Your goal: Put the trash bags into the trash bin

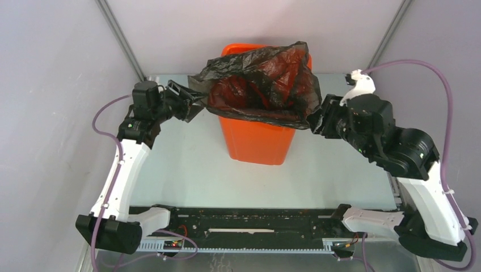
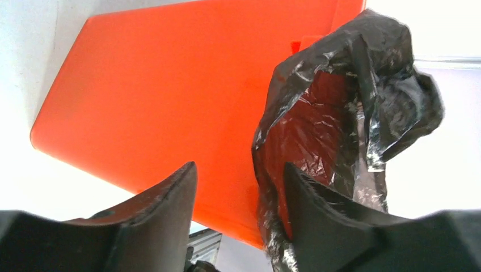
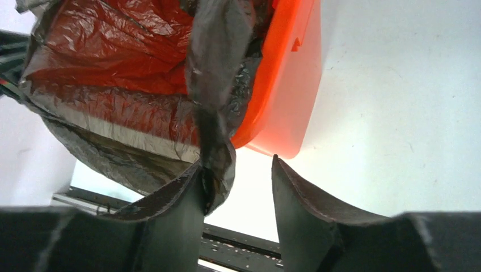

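Observation:
The orange trash bin (image 1: 258, 139) stands upright at the middle back of the table. The black trash bag (image 1: 266, 79) is draped over its mouth, partly sunk inside, with folds hanging over the rim. My left gripper (image 1: 192, 102) is at the bag's left edge. In the left wrist view it (image 2: 238, 167) is open, with bag film (image 2: 340, 124) lying against the right finger and the bin wall (image 2: 170, 90) behind. My right gripper (image 1: 313, 120) is at the bag's right edge. In the right wrist view it (image 3: 237, 161) is open, and a bag fold (image 3: 212, 113) hangs against the left finger beside the bin (image 3: 289, 96).
Pale walls with two slanted metal posts (image 1: 122, 39) enclose the table on the left, back and right. A black rail (image 1: 249, 224) carrying the arm bases runs along the near edge. Purple cables (image 1: 442, 85) loop from both arms.

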